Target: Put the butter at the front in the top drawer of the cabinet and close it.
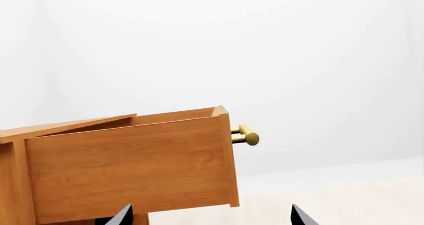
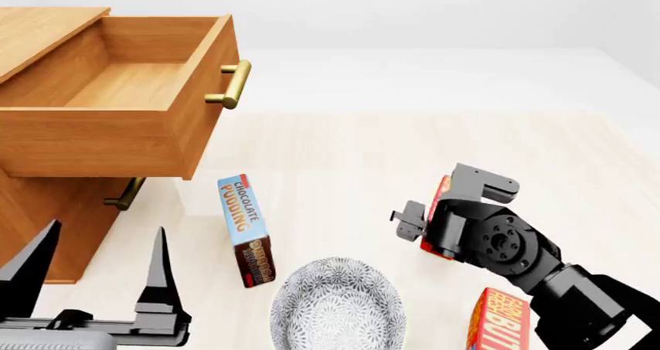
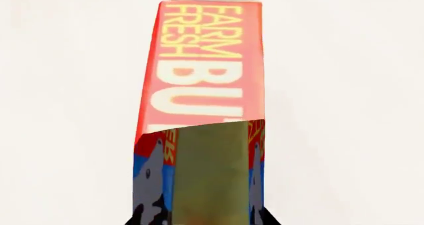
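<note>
Left hand (image 2: 98,269) low, fingers spread, upright.

A chocolate pudding box (image 2: 246,230) stands just beside a patterned bowl (image 2: 336,305) (second butter carton (image 2: 499,319) nearby)

Open from above: top drawer (image 2: 124,83), pulled well out of the cabinet (image 2: 42,211), inside bare wood, nothing over its mouth. Sticking out from the drawer front: brass handle (image 2: 232,83). Wide clear floor (image 2: 433,145) between the drawer front and the right gripper (image 2: 438,211), itself clamped around the butter (image 2: 441,203). Standing in the nearer ground: chocolate pudding box (image 2: 246,228), tilted, just below the drawer's corner; patterned bowl (image 2: 336,304) close beside it; second butter carton (image 2: 500,319) under the right arm. Narrow gap between bowl and that carton. Left gripper (image 2: 98,276), fingers spread, beside the cabinet's lower drawer handle (image 2: 126,193).
</note>
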Available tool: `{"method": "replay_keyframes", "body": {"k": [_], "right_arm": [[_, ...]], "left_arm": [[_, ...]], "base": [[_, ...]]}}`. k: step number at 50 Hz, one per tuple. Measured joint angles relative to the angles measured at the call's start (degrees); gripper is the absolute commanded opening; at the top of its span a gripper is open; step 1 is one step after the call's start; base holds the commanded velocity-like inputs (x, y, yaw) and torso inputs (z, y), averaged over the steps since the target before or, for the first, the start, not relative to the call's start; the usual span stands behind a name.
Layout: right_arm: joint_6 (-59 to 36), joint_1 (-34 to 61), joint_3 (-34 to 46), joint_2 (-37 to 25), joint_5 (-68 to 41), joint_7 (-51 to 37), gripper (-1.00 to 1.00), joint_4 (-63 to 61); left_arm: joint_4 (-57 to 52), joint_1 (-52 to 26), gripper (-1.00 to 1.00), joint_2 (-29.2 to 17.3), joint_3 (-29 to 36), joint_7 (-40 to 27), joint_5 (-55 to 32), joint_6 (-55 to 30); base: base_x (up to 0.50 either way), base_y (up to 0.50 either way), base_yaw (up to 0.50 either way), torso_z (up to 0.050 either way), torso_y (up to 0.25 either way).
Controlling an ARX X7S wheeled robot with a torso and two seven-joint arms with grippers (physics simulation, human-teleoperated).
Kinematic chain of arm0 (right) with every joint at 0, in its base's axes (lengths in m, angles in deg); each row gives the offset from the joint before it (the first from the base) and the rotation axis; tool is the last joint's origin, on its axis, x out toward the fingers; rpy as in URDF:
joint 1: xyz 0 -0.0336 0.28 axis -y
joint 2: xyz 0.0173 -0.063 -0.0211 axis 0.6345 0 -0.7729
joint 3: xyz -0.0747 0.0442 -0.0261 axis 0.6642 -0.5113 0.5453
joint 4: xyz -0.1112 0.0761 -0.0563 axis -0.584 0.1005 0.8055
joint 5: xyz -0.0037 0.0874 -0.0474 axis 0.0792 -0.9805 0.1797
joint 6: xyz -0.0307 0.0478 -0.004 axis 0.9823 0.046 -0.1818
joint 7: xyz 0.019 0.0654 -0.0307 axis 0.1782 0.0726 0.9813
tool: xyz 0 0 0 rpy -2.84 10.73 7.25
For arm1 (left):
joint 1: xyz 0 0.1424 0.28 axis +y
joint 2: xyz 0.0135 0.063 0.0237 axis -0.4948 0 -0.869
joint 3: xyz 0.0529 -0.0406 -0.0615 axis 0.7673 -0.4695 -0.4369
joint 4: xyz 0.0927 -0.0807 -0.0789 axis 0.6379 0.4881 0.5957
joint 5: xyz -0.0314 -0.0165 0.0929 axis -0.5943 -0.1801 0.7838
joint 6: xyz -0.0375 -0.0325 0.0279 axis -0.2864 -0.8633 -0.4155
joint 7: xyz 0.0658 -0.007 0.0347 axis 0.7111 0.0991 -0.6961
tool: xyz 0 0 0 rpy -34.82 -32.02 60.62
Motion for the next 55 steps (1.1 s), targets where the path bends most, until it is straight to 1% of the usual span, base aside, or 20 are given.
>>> {"method": "replay_keyframes", "body": {"k": [7, 15, 20, 24, 26, 30, 34, 38, 42, 47, 51, 55], "right_arm": [[0.95, -0.61, 0.31, -1.46, -0.43, -2.16, -1.00, -3.73], [-0.88, 2.21, 1.23, -6.24, 1.27, -7.77, -1.00, -16.29], [-3.71, 6.71, 1.96, -9.58, 4.24, -9.22, -1.00, -25.89], [-6.50, 10.76, 2.82, -11.85, 7.04, -8.64, -1.00, -33.00], [-8.08, 12.87, 3.31, -12.87, 8.24, -8.25, -1.00, -36.12], [-11.38, 17.26, 4.11, -14.74, 10.18, -7.35, -1.00, -41.33], [-14.46, 21.65, 4.76, -16.70, 12.33, -5.71, -1.00, -46.29], [-17.42, 25.98, 5.26, -18.68, 14.46, -3.87, -1.00, -50.99], [-20.96, 30.59, 6.75, -20.47, 18.44, -0.95, -1.00, -55.70], [-25.80, 36.65, 8.88, -22.13, 22.89, 3.19, -1.00, -59.74], [-28.44, 41.11, 11.28, -23.58, 27.80, 7.97, -1.00, -60.97], [-29.15, 45.56, 14.96, -24.59, 34.73, 14.72, -1.00, -60.63]], "left_arm": [[-0.29, -0.01, 1.00, -0.37, -0.18, 0.16, -0.22, 0.07], [-1.76, -0.02, 1.00, -0.89, -0.17, 0.02, 0.38, -1.60], [-4.62, 0.38, 1.00, -1.05, 0.44, -0.96, 2.36, -5.75], [-8.13, 1.09, 1.00, -1.04, 1.33, -2.28, 4.85, -10.97], [-9.25, 0.02, 1.00, -1.61, 0.49, -1.02, 3.65, -13.27], [-10.05, -6.08, 1.00, -2.35, -3.46, 4.63, -3.86, -19.31], [-10.24, -14.73, 1.00, -1.41, -8.29, 11.19, -11.73, -27.81], [-9.81, -23.91, 1.00, 0.94, -12.64, 17.35, -17.93, -36.58], [-8.93, -32.81, 1.00, 4.46, -15.80, 23.07, -21.94, -45.14], [-6.65, -42.94, 1.00, 9.74, -17.28, 31.31, -22.09, -53.86], [-3.97, -49.94, 1.00, 13.59, -16.57, 38.47, -18.86, -58.44], [-1.08, -55.99, 1.00, 16.46, -14.77, 45.80, -14.19, -60.85]], "base": [[0.00, 0.00, 0.00, 0.000, 0.000], [0.00, 0.00, 0.00, 0.000, 0.001], [0.00, 0.00, 0.00, 0.000, 0.002], [0.00, 0.00, 0.00, 0.000, 0.000], [0.00, 0.00, 0.00, 0.000, 0.005], [0.00, 0.00, 0.00, 0.000, 0.000], [0.00, 0.00, 0.00, 0.000, 0.003], [0.00, 0.00, 0.00, 0.000, 0.000], [0.00, 0.00, 0.00, 0.000, 0.002], [0.00, 0.00, 0.00, 0.000, 0.000], [0.00, 0.00, 0.00, 0.000, 0.003], [0.00, 0.00, 0.00, 0.000, 0.000]]}}
